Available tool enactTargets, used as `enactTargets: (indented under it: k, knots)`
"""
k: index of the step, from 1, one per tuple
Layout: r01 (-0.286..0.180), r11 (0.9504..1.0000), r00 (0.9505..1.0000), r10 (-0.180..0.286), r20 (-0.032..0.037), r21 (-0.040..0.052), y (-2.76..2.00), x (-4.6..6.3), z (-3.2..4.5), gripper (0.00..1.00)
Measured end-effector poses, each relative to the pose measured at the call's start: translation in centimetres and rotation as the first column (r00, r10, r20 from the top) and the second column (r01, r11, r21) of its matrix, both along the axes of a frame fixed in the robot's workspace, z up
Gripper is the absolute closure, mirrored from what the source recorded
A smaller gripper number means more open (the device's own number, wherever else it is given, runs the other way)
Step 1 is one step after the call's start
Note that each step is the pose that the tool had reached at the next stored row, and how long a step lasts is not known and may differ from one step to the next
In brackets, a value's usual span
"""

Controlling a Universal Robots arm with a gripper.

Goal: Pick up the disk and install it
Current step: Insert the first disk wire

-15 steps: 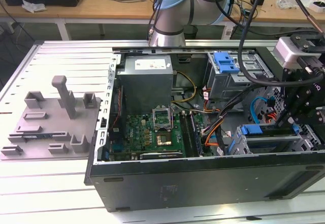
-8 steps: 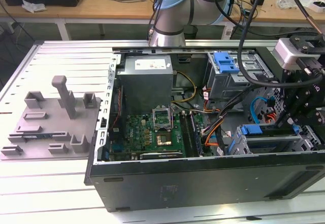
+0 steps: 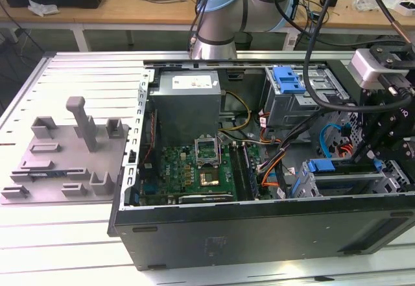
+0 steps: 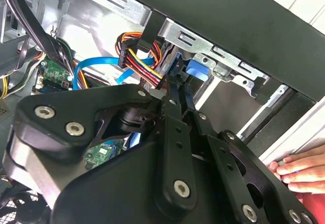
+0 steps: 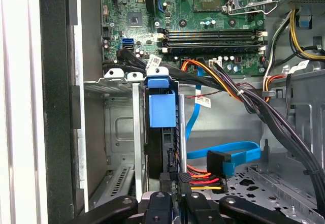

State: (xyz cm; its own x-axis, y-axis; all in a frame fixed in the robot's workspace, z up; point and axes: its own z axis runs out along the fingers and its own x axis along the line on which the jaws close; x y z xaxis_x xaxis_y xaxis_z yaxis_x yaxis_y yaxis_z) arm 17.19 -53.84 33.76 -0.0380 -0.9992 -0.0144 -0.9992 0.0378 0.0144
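**A:** How does the disk [image 5: 157, 150] look from where you stand?

**B:** In the first wrist view it is seen edge-on: a dark, flat slab in a blue plastic frame. There is a blue tab on its edge and a blue handle at its far end.

**A:** Where is it?

**B:** It stands on edge in a slot of the drive cage [image 5: 119, 127], a bare-metal bay in a corner of the open computer case [image 3: 259, 234].

**A:** And the gripper [image 5: 175, 181]?

**B:** Its black fingers [image 4: 170, 107] are drawn together, with the tips at the near end of the disk. I cannot tell whether they pinch the frame.

**A:** What else does the case hold?

**B:** The green motherboard [image 3: 201, 169] lies on its floor, with the grey power-supply box [image 3: 188, 101] next to it. A second metal cage at the far side carries a lone blue caddy [image 3: 288, 78].

**A:** What crowds the slot?

**B:** A flat blue data cable [image 5: 223, 150] loops just beside the disk. A red, yellow and black wire bundle [image 5: 203, 176] lies near the gripper's tips. Thick black cables [image 5: 274, 117] run across the open bay beside the cage.

**A:** Anything outside the case?

**B:** In the second wrist view a person's hand [image 4: 299, 170] rests at the case's outer edge. At the exterior view's left, a grey fixture plate [image 3: 65, 150] lies on the slatted table [image 3: 65, 253].
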Motion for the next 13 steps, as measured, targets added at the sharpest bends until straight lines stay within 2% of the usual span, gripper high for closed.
enactTargets:
  k: [3,6,13]
  knots:
    - [0.000,1.0000,1.0000,0.000,0.0000,0.0003,0.00,0.0,-0.02,0.82]
    - [0.000,1.0000,1.0000,0.000,0.0000,0.0000,0.00,0.0,0.44,0.64]
    - [0.000,1.0000,1.0000,0.000,0.0029,0.0000,0.15,0.0,2.02,0.64]
